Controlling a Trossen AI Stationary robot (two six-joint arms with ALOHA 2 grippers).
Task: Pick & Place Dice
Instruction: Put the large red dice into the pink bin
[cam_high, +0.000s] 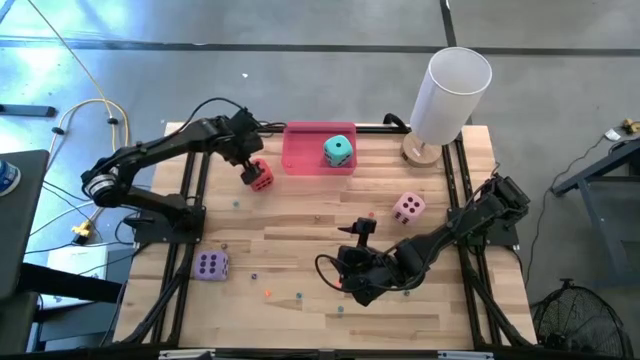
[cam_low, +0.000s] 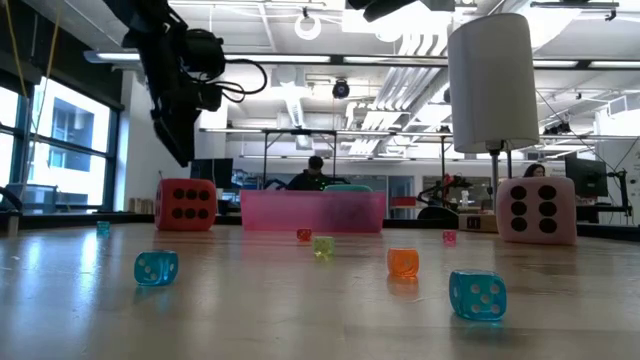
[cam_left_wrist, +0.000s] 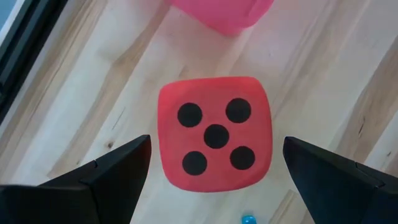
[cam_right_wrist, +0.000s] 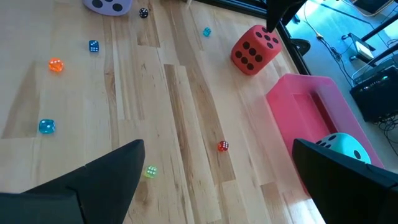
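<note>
Red die (cam_left_wrist: 215, 133) centre frame between my spread left fingers (cam_left_wrist: 106, 180), untouched; soft cube may squash or slip sideways. Right gripper (cam_high: 362, 228) idle, spread, lower centre.

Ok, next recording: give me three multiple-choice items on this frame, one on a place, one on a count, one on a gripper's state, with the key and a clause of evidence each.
1. Where is the teal die?
A. Inside the pink tray
B. On bare table beside the purple die
C. Held by the right gripper

2. How many large soft dice lie on the table outside the tray?
A. One
B. Three
C. Four

3. How does the left gripper stand?
A. Shut on the red die
B. Open above the red die
C. Open over the tray

Key:
1 A, the high view shows it within the tray's walls.
2 B, the red die, the pink die and the purple die sit on the wood.
3 B, the left wrist view shows both fingers spread clear of the die's sides.
</note>
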